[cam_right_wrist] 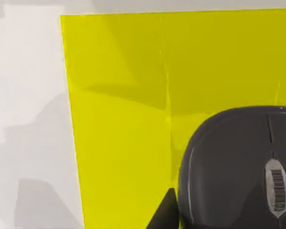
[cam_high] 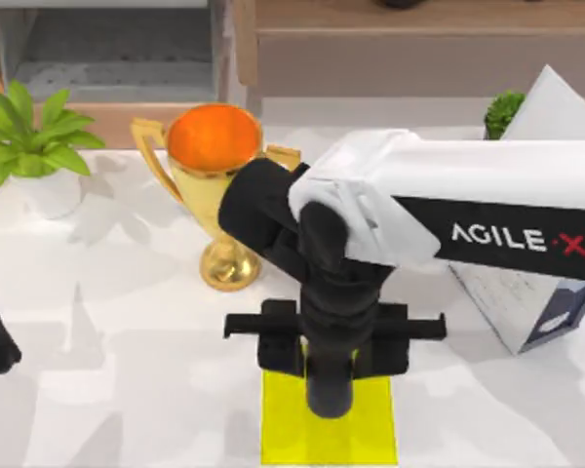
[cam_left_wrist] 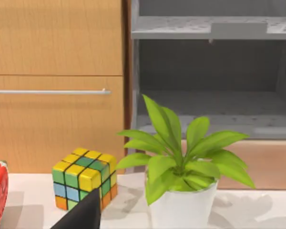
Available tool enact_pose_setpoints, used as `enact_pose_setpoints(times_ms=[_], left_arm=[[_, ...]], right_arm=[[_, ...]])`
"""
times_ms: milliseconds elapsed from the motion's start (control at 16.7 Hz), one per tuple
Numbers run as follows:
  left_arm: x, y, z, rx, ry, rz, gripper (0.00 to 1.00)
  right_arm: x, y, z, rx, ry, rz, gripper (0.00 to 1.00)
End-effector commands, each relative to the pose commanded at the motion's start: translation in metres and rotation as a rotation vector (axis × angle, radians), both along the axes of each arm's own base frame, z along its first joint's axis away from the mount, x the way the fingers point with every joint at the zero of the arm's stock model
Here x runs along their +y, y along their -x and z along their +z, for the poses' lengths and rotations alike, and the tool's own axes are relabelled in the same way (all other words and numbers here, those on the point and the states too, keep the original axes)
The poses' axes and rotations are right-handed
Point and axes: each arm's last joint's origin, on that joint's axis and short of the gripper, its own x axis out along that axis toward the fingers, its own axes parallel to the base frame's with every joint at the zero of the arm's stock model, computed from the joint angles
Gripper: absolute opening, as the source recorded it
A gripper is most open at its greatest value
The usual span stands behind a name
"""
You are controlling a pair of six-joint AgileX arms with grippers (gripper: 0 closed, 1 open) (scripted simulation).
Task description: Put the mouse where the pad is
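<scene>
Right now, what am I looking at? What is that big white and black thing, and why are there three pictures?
It is a robot arm. The top view looks down from above the table. The right arm reaches across and its hand hangs over the yellow pad. The left arm sits parked at the table's left edge. A gold trophy and a potted plant stand farther back.

The other two pictures come from little cameras on the arms' wrists. The right one sees a dark mouse over the pad, close to the hand; whether it is gripped I cannot tell. The left one sees the plant and a colourful puzzle cube.
</scene>
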Motion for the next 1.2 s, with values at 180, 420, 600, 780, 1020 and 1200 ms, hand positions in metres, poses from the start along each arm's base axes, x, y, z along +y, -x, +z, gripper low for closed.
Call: enact_pose_setpoints(times_ms=[180,420,600,780,1020,1200], left_arm=[[0.0,0.0,0.0,0.0,0.0,0.0,1.0],[0.0,0.0,0.0,0.0,0.0,0.0,1.0],[0.0,0.0,0.0,0.0,0.0,0.0,1.0],[0.0,0.0,0.0,0.0,0.0,0.0,1.0],[0.0,0.0,0.0,0.0,0.0,0.0,1.0],[0.0,0.0,0.0,0.0,0.0,0.0,1.0]], right_arm=[[0.0001,0.0003,-0.0065,-0.003,-0.003,0.001,0.0],[0.0003,0.0009,-0.0124,0.001,0.002,0.001,0.0],[0.0003,0.0009,-0.0124,0.001,0.002,0.001,0.08],[0.0003,0.0009,-0.0124,0.001,0.002,0.001,0.3],[0.0003,0.0009,-0.0124,0.001,0.002,0.001,0.6],[0.0003,0.0009,-0.0124,0.001,0.002,0.001,0.83]])
